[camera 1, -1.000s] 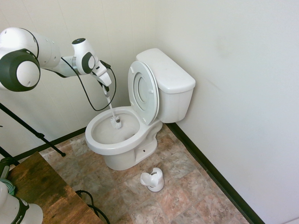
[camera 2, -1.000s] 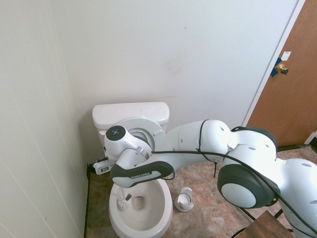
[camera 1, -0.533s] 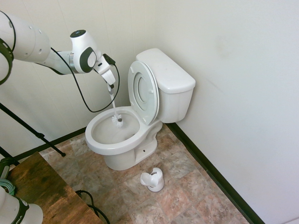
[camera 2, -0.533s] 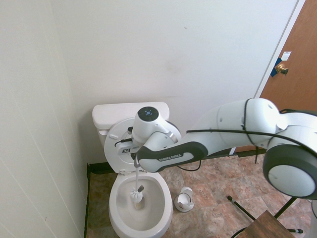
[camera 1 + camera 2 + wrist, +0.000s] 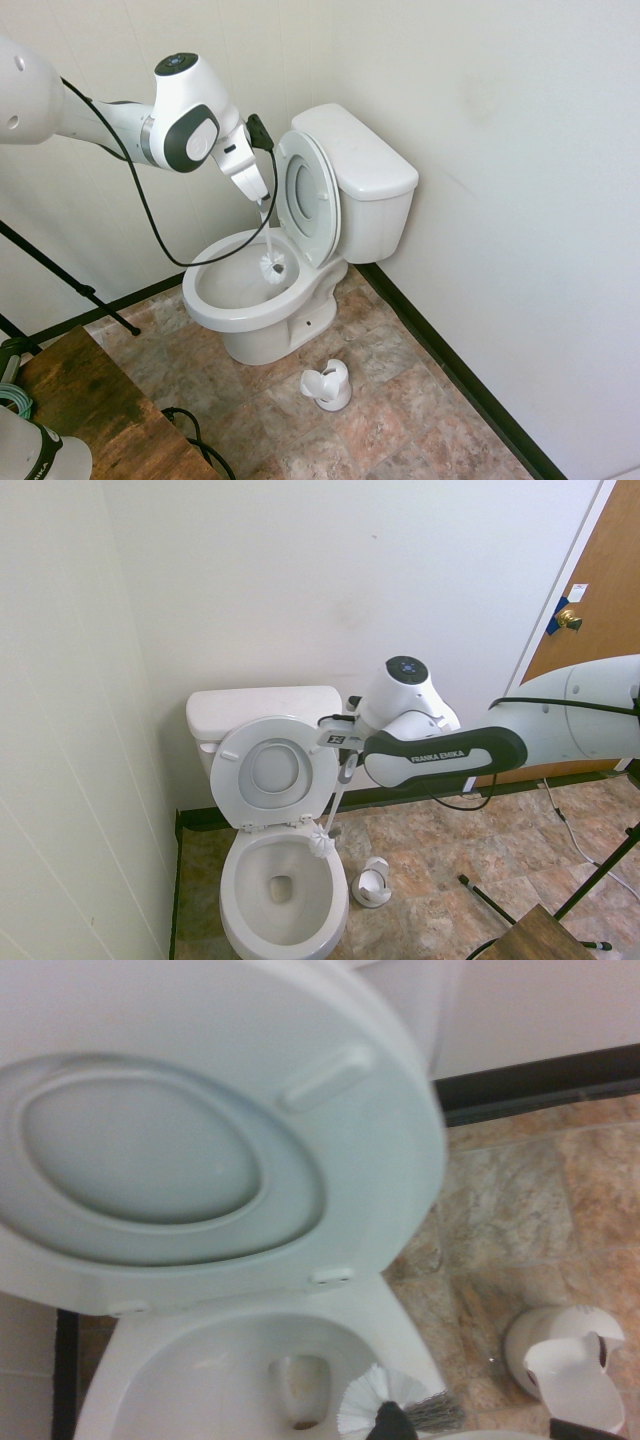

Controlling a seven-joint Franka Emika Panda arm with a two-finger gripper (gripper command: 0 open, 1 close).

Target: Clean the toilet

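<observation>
The white toilet (image 5: 365,170) stands in the corner with its seat and lid (image 5: 270,770) raised against the tank. My gripper (image 5: 263,203) hangs over the bowl's back edge, close to the raised seat, shut on the thin white handle of a toilet brush. The brush head (image 5: 272,265) hangs over the bowl's rim near that back edge. From the other side, the gripper (image 5: 345,773) is right of the seat and the brush head (image 5: 322,842) sits by the bowl's right rim. Close up, the bristles (image 5: 390,1410) are over the bowl's right rim, away from the drain.
A small white brush holder (image 5: 327,385) stands on the tiled floor beside the toilet's base, also visible as the brush holder (image 5: 372,882). Walls close in behind and to one side. A wooden table corner (image 5: 90,400) and a brown door (image 5: 600,630) lie farther off.
The arm has swung across the bowl from the wall side to the side by the holder. The brush head travelled with it, from deep in the bowl to near the rim.
</observation>
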